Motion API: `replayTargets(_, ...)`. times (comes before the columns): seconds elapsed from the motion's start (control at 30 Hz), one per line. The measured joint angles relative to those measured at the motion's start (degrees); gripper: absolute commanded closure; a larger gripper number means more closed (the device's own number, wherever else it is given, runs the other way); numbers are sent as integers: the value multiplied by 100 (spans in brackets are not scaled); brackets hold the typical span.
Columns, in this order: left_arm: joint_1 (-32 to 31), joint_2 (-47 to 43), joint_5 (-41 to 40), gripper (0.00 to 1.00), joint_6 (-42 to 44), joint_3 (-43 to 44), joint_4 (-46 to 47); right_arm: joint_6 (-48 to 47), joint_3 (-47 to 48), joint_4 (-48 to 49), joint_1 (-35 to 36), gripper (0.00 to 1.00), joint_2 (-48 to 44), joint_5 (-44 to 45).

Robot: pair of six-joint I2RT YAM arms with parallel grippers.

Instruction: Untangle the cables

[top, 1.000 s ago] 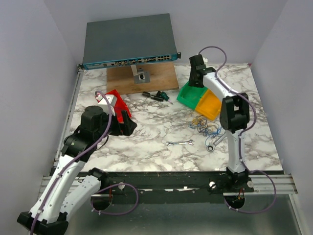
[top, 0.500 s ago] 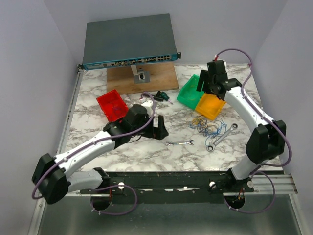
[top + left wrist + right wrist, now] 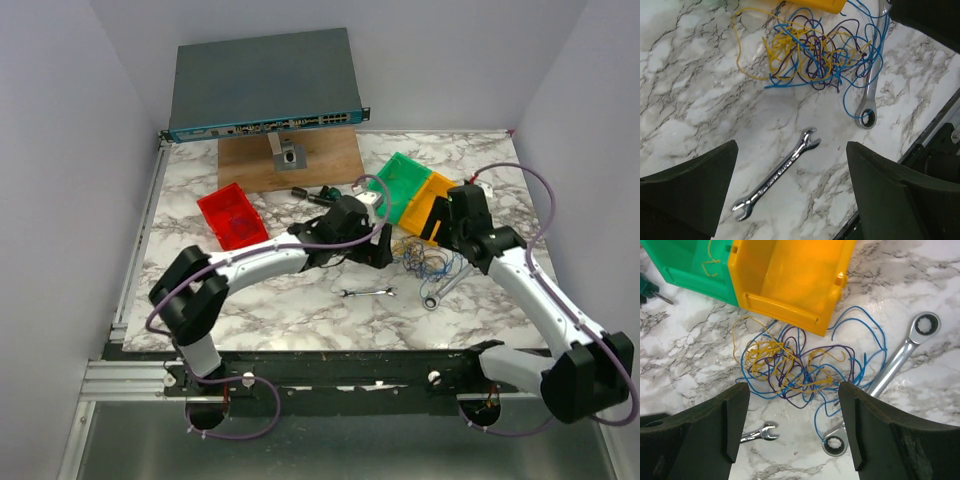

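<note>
The cables [image 3: 430, 262] lie as a small tangle of thin blue, yellow and purple wires on the marble table, just in front of the yellow bin. My left gripper [image 3: 378, 252] hovers just left of the tangle, open and empty. In the left wrist view the cables [image 3: 812, 55] lie beyond the left gripper [image 3: 791, 155], which frames a small wrench. My right gripper [image 3: 438, 218] hangs over the tangle's far side, open. In the right wrist view the cables [image 3: 790, 367] spread just ahead of the right gripper [image 3: 792, 395], with nothing held.
A small open-end wrench [image 3: 367, 293] and a ratchet wrench [image 3: 447, 283] lie near the tangle, one blue strand crossing the ratchet wrench [image 3: 900, 355]. Yellow bin [image 3: 790, 275] and green bin [image 3: 690, 265] stand behind. Farther left are a red bin [image 3: 231, 215], a wooden board [image 3: 250, 165] and a network switch [image 3: 265, 85].
The left arm has swung from the red bin across to the left of the cables. The right arm has come from the green bin toward the tangle, its jaws spreading wider.
</note>
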Motion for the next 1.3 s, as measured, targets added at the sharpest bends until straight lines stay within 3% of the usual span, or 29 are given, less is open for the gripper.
replayTargets(0.17,-50,1045,13,10,127,883,68,337,-404,-103,-2,20,-848,225)
replayTargets(0.4,-81,2210,157,21,160,2092,-118,586,-654,-98,-2,20,-1305,282)
replayTargets(0.47,-96,2531,264,42,155,2396,-166,673,-745,-98,-2,20,-1318,280)
replayTargets(0.57,-122,2879,501,88,87,2590,-181,826,-927,-96,-2,20,-1322,271)
replayTargets(0.6,-129,2951,573,98,94,2588,-195,872,-992,-92,-2,20,-1322,262)
replayTargets(0.63,-136,2979,629,100,83,2538,-197,927,-1060,-87,-2,20,-1320,247)
replayTargets(0.77,-138,2575,693,100,-24,1530,256,1084,-1272,-44,-2,20,-1237,181)
replayTargets(0.93,13,1115,667,100,-61,-74,542,1167,-1480,155,-2,21,-1064,-17)
replayTargets(1.13,420,-247,647,100,-37,-750,721,1095,-1738,560,-2,23,-772,-748)
replayTargets(1.3,605,-535,649,100,22,-918,691,986,-1838,1032,0,29,-533,-1480)
